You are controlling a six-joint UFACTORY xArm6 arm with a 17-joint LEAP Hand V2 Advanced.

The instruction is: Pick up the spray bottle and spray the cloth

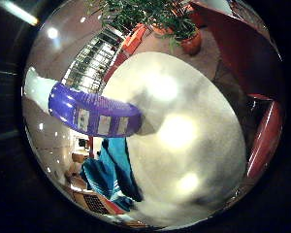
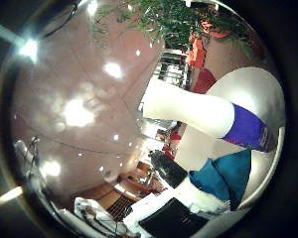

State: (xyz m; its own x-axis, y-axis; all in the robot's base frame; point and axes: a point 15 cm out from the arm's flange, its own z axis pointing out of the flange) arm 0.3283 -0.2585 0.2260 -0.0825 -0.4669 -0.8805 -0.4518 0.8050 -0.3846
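The hand's fingers cannot be made out, so its grasp cannot be told. Close to the palm stands the white plastic spray bottle with a purple label band [image 2: 248, 130] on the round white tabletop [image 1: 194, 145], beside the crumpled teal cloth [image 1: 109, 170] near the tabletop's edge.

Both cameras look out from the palm across a round white table [image 1: 194, 145]; the little-finger-side view sits close above it, tabletop filling the frame; the thumb-side view tilts toward the ceiling; both share the spray bottle [image 2: 213, 116], teal cloth [image 2: 228, 176] and potted plants [image 1: 184, 29].
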